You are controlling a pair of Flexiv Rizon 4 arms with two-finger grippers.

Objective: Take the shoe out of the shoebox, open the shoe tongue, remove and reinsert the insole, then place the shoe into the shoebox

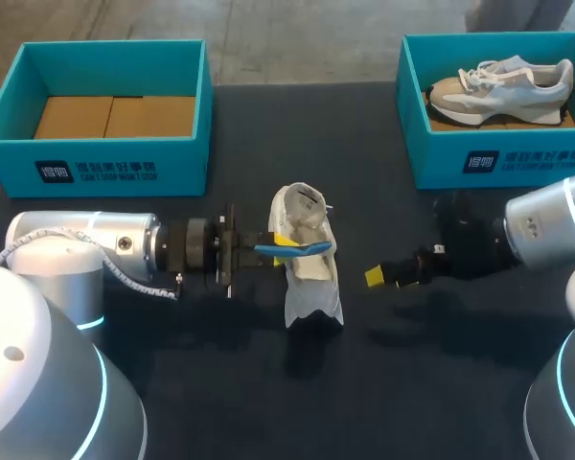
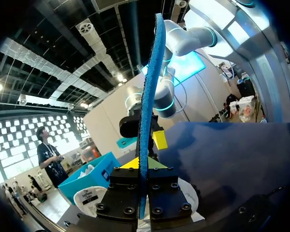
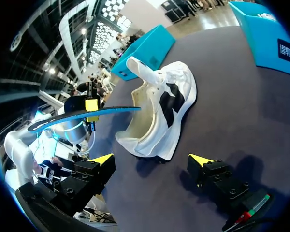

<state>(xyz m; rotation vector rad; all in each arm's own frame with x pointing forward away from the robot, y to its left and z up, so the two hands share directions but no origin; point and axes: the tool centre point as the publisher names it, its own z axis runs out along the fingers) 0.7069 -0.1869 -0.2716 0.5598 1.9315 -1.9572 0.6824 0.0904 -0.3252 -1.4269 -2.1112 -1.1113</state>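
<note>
A white shoe lies on the dark table in the middle, its opening turned up and toward my left arm. My left gripper is shut on the middle of a thin blue insole, one end of which reaches over the shoe's opening. In the left wrist view the insole stands edge-on, clamped in my left gripper. My right gripper stands open just right of the shoe, holding nothing. In the right wrist view the shoe lies ahead of my right gripper, with the insole beyond it.
An open teal shoebox with a cardboard floor stands at the back left. A second teal shoebox at the back right holds a beige and grey sneaker. The front of the table is bare dark cloth.
</note>
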